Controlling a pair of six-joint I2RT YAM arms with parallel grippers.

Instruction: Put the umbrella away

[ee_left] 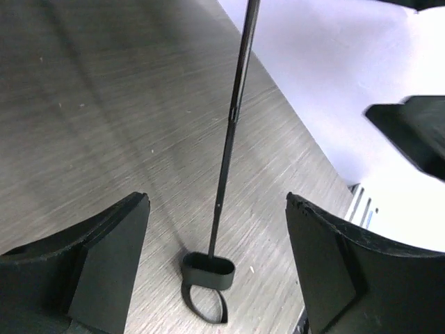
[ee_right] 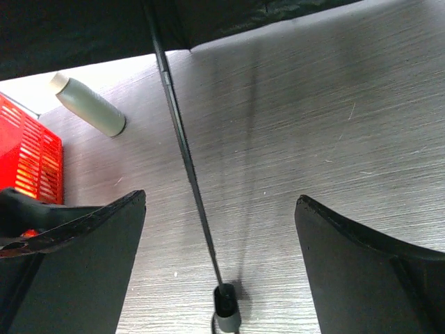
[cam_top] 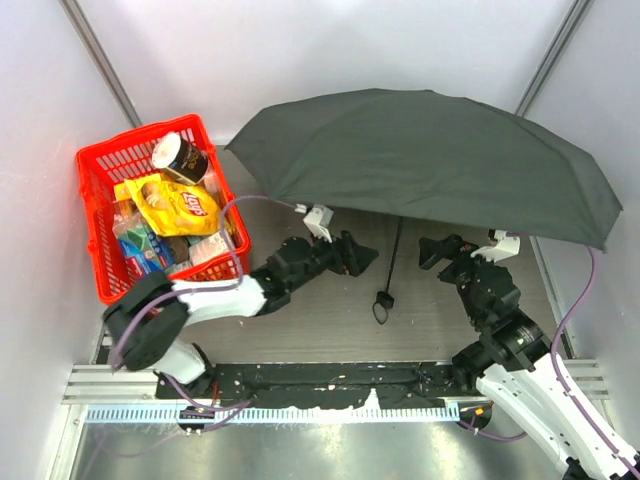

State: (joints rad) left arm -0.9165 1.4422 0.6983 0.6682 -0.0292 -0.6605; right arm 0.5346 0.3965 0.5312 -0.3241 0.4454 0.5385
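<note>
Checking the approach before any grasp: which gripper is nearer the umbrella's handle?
Left, by a little. The left gripper sits just to the left of the umbrella handle and slightly farther up the table, jaws open. The right gripper sits farther off on the handle's right, also open.

Red plastic basket (cam_top: 91, 228) at far left of the grey wood-grain table (cam_top: 300, 325), packed full. On top: yellow chip bag (cam_top: 180, 205), and behind it a dark tub with a white lid (cam_top: 177, 156), tipped on its side. Blue-green packets (cam_top: 140, 247) and a white box (cam_top: 210, 248) sit lower in the pile. Right wrist view: pale cylindrical bottle (ee_right: 89, 105) standing on the table near the basket corner. White enclosure walls (cam_top: 300, 50) all round.
</note>
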